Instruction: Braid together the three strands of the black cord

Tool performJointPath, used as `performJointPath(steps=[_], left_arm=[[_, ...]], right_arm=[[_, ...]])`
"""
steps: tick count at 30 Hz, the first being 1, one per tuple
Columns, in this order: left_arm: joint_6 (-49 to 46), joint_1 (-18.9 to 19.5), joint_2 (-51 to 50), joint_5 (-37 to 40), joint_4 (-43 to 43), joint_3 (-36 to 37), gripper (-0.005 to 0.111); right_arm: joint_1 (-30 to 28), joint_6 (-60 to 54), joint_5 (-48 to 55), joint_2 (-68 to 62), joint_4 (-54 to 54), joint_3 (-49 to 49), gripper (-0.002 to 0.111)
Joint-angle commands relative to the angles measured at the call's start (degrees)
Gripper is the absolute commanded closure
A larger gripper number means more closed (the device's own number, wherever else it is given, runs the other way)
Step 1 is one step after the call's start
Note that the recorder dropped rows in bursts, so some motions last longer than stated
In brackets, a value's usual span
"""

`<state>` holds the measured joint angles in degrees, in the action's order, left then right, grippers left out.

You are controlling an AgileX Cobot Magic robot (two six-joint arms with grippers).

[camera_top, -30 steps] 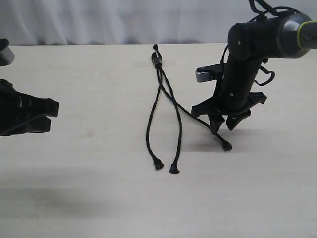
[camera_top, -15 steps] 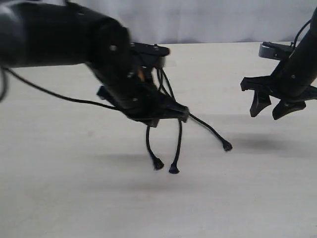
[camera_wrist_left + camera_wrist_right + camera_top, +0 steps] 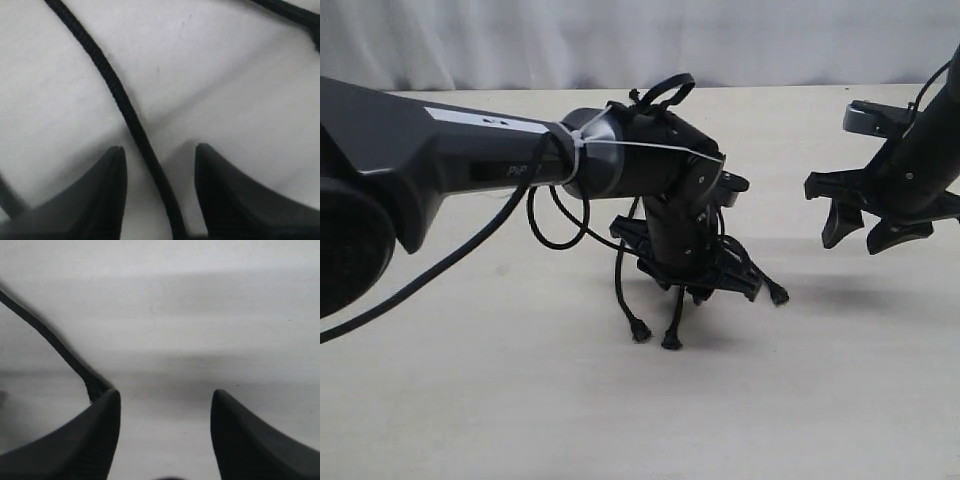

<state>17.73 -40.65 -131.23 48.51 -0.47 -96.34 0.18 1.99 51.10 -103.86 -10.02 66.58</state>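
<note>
The black cord lies on the pale table, its knotted top hidden behind my left arm. Two strands end in knots close together (image 3: pixel 640 332) (image 3: pixel 670 342). The third strand (image 3: pixel 778 296) ends further right. My left gripper (image 3: pixel 698 288) reaches across the middle and sits low over the strands. It is open, and one strand (image 3: pixel 125 107) runs between its fingers (image 3: pixel 112 185) untouched. My right gripper (image 3: pixel 860 228) hovers open to the right, apart from the cord. In its wrist view a strand's frayed end (image 3: pixel 94 386) lies just beside one finger (image 3: pixel 100 430), with nothing between the jaws.
The left arm's thick body and glossy cables (image 3: pixel 550 225) stretch from the left edge over the table's middle. A second strand (image 3: pixel 290 12) crosses the corner of the left wrist view. A white backdrop (image 3: pixel 520 40) closes the far edge of the table (image 3: pixel 470 400).
My right gripper drew away to the right. My left arm swung in from the left and came down over the strands.
</note>
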Motion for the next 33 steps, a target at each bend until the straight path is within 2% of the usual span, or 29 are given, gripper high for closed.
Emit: performJointPath(steps=[1,4,9,13,19,24,29,33], left_arm=[[-0.05,-0.33,-0.77,0.51,2.16,-0.44,0.079],[-0.05,-0.33,-0.15,2.09,4.58,-0.44,0.106],[-0.05,-0.33,4.92,2.52,6.19,-0.44,0.107],[0.55,-0.1,9.5,6.87,13.63,-0.44,0.107],[0.55,4.08,10.61,16.28,18.31,0.56,0.107],[1.95,7.32,10.61,10.38,15.53,7.72,0.107],[2.04,7.02,10.61,1.2,11.99,14.32,0.107],[4.48,7.02,10.61,-2.3,11.7,17.27,0.107]], right_arm=[[-0.35,-1.39,-0.37,0.69,0.16,-0.27,0.057],[-0.35,-1.39,-0.49,0.69,0.17,-0.27,0.057],[-0.35,-1.61,-2.07,0.69,-0.1,-0.27,0.057],[-0.35,-1.99,-2.05,0.69,-0.36,-0.27,0.057],[0.01,-2.95,-2.72,0.69,-2.41,-0.27,0.057],[0.68,-2.95,-2.73,0.69,-2.86,-0.27,0.057],[2.01,-3.25,-2.87,0.69,-3.27,-0.27,0.057],[2.6,-4.36,-2.87,0.69,-4.14,-0.27,0.057]])
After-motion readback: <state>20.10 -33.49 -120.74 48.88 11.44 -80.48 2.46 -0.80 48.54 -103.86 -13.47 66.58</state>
